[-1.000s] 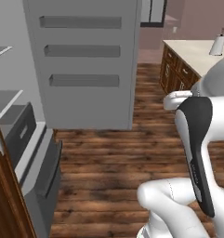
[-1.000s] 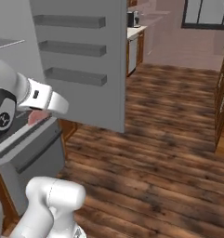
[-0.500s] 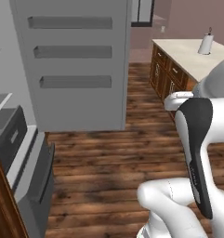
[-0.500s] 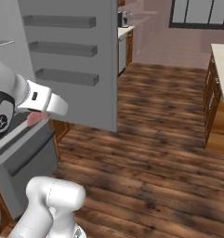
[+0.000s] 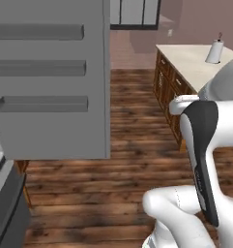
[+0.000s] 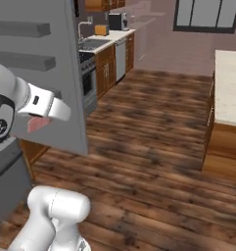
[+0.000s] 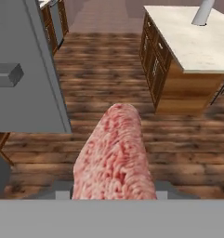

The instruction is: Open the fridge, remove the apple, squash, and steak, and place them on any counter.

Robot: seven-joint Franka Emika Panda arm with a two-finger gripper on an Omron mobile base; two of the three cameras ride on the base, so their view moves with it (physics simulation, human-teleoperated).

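Note:
The steak (image 7: 115,153), a pinkish-red marbled slab, juts forward from my gripper (image 7: 113,193), which is shut on it; the fingertips show on either side of the meat. From the right base view the steak (image 6: 38,124) hangs under the white hand, and the gripper (image 6: 41,117) is in front of the open grey door of the fridge (image 6: 36,73). That door, with its grey shelves (image 5: 50,77), stands on the left. The counter (image 7: 187,42), a pale beige island top on a wooden base, lies ahead to the right, apart from the steak. Apple and squash are out of view.
A white paper-towel roll (image 5: 214,51) stands on the far part of the counter (image 5: 185,58). Wood floor (image 6: 149,137) stretches between fridge and island. A back counter with a sink and a coffee machine (image 6: 118,20) runs along the left side, beyond the fridge door.
The whole picture has shifted: the base has moved, so the fridge slides off to the left and the island counter comes closer. The steak stays in the gripper.

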